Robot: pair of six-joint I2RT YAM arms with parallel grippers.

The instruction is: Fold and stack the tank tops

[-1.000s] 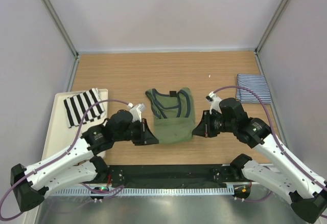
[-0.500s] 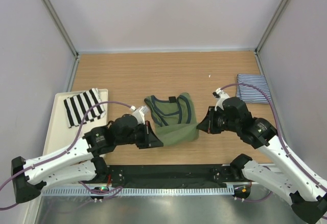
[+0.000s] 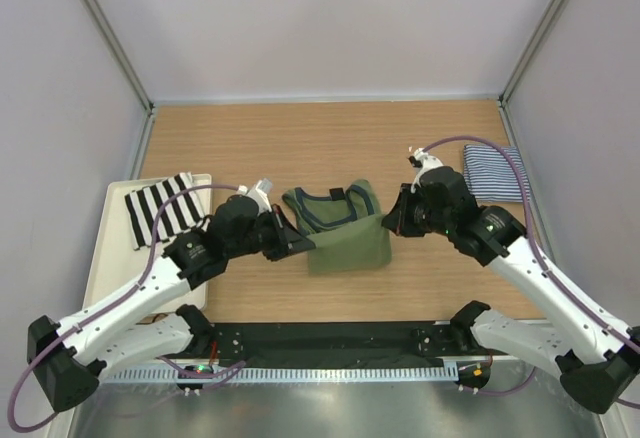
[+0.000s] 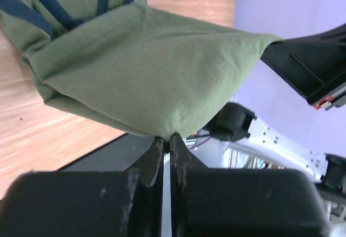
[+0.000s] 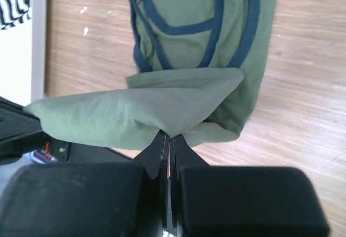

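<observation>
The olive green tank top [image 3: 345, 243] with navy trim lies mid-table, its straps toward the far side. My left gripper [image 3: 297, 246] is shut on the left corner of its bottom hem, and my right gripper [image 3: 388, 223] is shut on the right corner. The hem hangs lifted between them, partly over the top's lower half. In the left wrist view the green cloth [image 4: 146, 69] is pinched at the fingertips [image 4: 168, 138]; the right wrist view shows the same pinch [image 5: 169, 136] under the folded flap [image 5: 135, 107]. A thin-striped navy-and-white tank top [image 3: 497, 171] lies folded at the far right.
A white tray [image 3: 110, 258] at the left holds a cloth with broad black-and-white stripes [image 3: 163, 210]. Grey walls close in the table on three sides. A black strip [image 3: 330, 343] runs along the near edge between the arm bases.
Both grippers have moved away from the near edge, carrying the green top's bottom hem up and toward its straps. The right arm has also risen and shifted a little further back.
</observation>
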